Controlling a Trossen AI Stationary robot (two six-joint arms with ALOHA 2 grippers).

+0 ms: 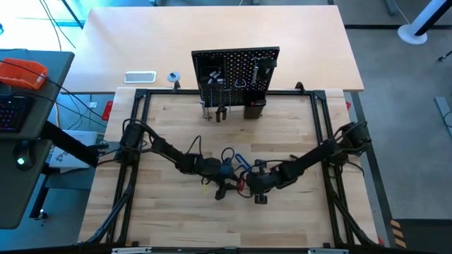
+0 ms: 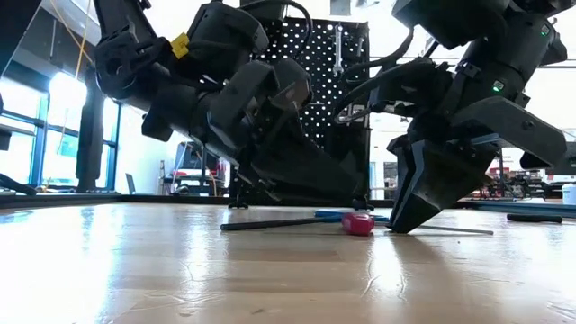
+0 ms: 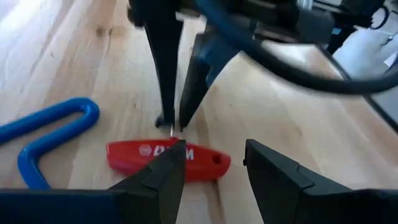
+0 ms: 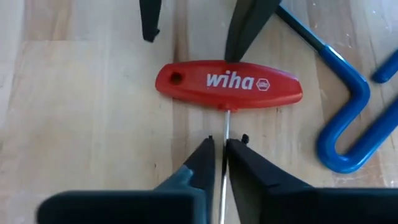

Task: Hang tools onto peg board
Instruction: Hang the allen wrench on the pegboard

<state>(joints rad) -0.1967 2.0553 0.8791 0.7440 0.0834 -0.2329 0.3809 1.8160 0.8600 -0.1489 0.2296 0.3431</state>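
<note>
Several tools already hang on the peg board (image 1: 235,76) at 12 o'clock on the table (image 1: 169,127), so you are partway through. Two remain flat near the table's middle: a red T-handle key (image 4: 229,85) and a blue key (image 4: 341,106) just beside it. Your right gripper (image 4: 219,151) has its fingers nearly together around the red key's thin steel shaft, just below the handle, tool not yet lifted. Your left gripper (image 3: 211,165) sits opposite, jaws partly open over the red handle, holding nothing. You'd judge lifting and hanging both keys as the remaining work.
</note>
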